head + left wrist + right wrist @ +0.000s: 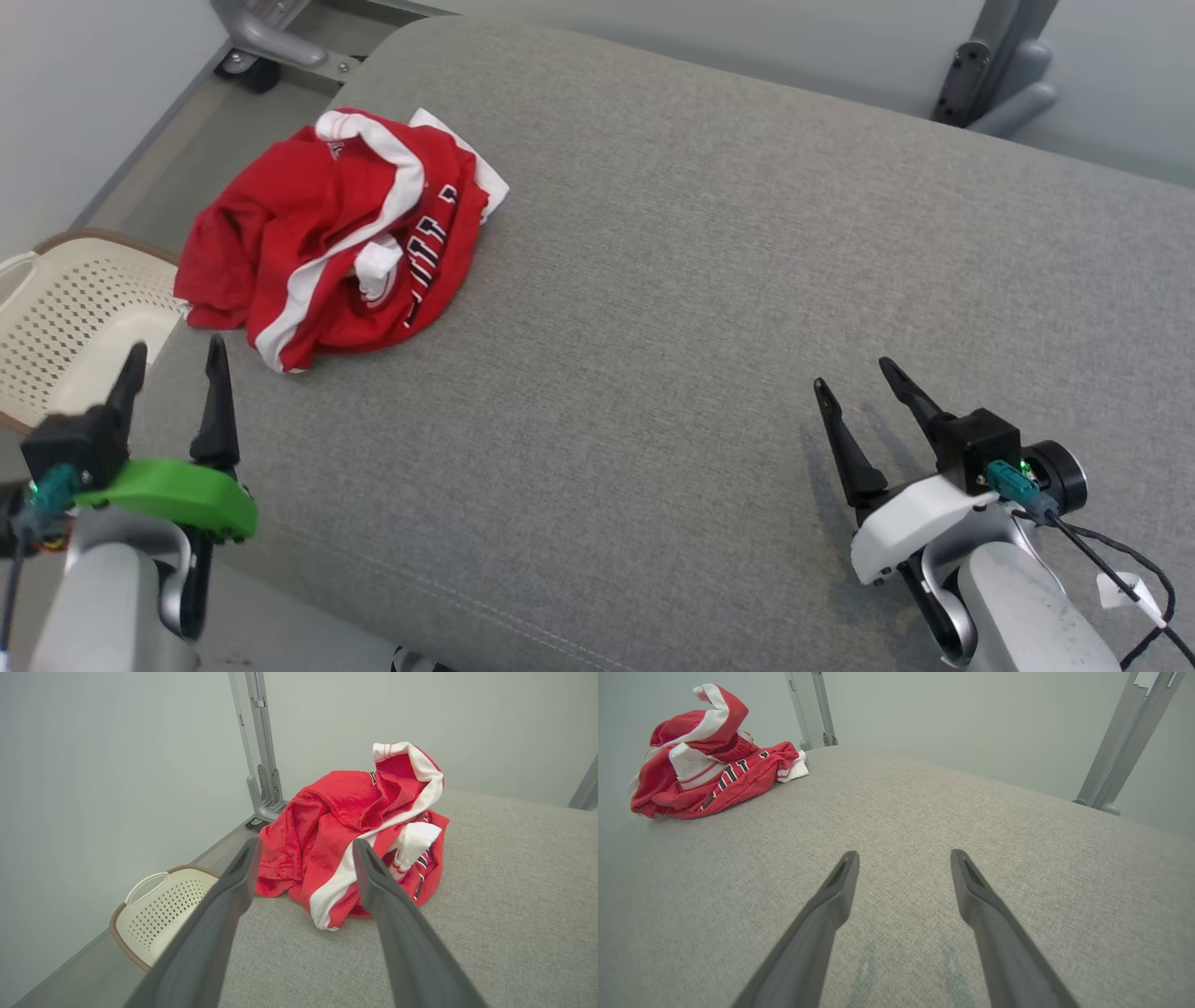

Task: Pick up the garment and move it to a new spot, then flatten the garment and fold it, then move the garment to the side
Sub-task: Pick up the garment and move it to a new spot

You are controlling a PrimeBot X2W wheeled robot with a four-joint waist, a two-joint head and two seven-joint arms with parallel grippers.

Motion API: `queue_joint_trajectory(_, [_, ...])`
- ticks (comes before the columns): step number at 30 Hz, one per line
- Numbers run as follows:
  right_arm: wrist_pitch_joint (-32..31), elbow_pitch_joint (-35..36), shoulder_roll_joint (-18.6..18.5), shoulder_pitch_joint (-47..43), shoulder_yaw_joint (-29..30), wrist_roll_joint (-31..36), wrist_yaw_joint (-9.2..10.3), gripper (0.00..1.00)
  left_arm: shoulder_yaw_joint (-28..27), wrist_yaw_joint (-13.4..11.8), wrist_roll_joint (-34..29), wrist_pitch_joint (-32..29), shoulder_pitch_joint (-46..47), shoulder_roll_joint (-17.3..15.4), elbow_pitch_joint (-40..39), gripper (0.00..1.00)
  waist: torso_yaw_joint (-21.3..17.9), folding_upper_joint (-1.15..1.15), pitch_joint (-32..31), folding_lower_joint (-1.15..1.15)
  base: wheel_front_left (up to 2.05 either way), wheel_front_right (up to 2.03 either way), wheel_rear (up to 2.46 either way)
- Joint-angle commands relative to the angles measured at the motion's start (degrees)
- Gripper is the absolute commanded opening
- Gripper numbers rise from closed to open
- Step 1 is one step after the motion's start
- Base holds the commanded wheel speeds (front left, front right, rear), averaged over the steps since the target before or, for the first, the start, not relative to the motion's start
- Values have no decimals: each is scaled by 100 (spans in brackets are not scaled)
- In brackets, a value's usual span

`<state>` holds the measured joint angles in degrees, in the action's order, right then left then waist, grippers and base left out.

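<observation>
At the far left corner of the grey fabric-covered surface (672, 308) lies the garment (317, 233), a red piece with broad white bands and some black lettering. It is crumpled into a loose heap, with one white-edged fold standing higher than the rest. Its left side reaches the left border of the surface. Both grippers are apart from it.

At the near left, the left gripper (177, 344), on a green housing, hovers over the left edge of the surface. Its two dark fingers are spread wide with nothing between them. Their tips point toward the garment and stop just short of its near hem. In the left wrist view the heap sits straight ahead, framed by the two fingers.

At the near right, the right gripper (852, 373), on a white housing, sits low over bare fabric, well apart from the garment. Its fingers are likewise spread and empty. In the right wrist view they cast faint shadows on the cloth below. A black cable (1111, 555) carrying a small white tag (1125, 590) trails from that wrist.

Left of the surface, down on the floor (177, 168), stands a cream perforated basket (84, 308) with a brown rim and a loop handle. Grey metal posts (994, 61) rise beyond the far edge, against a pale wall (75, 84).
</observation>
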<state>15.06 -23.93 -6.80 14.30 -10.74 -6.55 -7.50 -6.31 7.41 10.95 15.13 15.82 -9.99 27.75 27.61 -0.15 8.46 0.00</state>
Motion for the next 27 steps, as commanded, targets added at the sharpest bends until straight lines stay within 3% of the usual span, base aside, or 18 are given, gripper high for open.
queue_joint_trajectory(1, [17,13,-105,43,22,21,2,100,353,9,243,3,419,-309,208,100,-354,15,359,0,0,0,0])
queue_joint_trajectory(6, [18,17,-234,96,21,51,2,100,1194,3,899,2,1197,-972,775,100,-603,15,617,0,0,0,0])
queue_joint_trajectory(11, [17,13,-265,147,0,39,2,100,2095,2,1704,-40,1734,-1427,1620,100,-848,15,814,0,0,0,0])
queue_joint_trajectory(16, [18,-1,-358,162,-14,13,2,100,2425,3,1879,-22,2081,-1536,2295,100,-922,15,945,0,0,0,0])
queue_joint_trajectory(25, [17,-15,-420,256,-131,-8,2,100,2308,-90,1819,9,2453,-1403,2924,100,-1045,15,1078,0,0,0,0])
queue_joint_trajectory(26, [17,-18,-415,262,-148,-8,2,100,2253,-135,1816,5,2464,-1391,2942,44,-1062,15,1082,0,0,0,0])
queue_joint_trajectory(27, [17,-21,-409,274,-154,-11,2,100,2198,-166,1793,7,2474,-1389,2912,0,-1076,15,1081,0,0,0,0])
